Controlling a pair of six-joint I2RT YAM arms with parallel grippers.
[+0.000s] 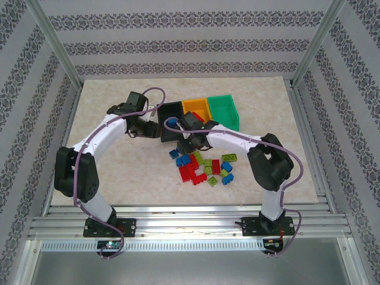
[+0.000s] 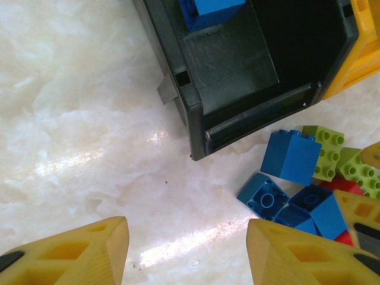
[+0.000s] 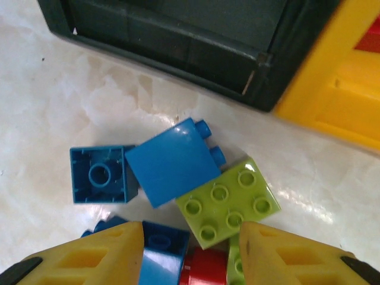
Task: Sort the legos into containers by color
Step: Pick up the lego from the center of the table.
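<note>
Blue legos (image 3: 172, 160) beside black bin (image 3: 166, 56) | left jaws apart | right jaws apart

A pale, marbled beige surface (image 1: 119, 172) is enclosed on three sides by walls (image 1: 178, 35) papered in white, with horizontal bands of grey damask ornament. Slanting aluminium posts (image 1: 56, 44) are set at the rear corners of the enclosure. Grooved aluminium rails (image 1: 190, 222) are laid along the near edge, with a perforated white strip (image 1: 190, 244) below them and a plain grey area (image 1: 190, 267) lower still. In the wrist views, soft streaks of light are reflected in the glossy surface.
</note>
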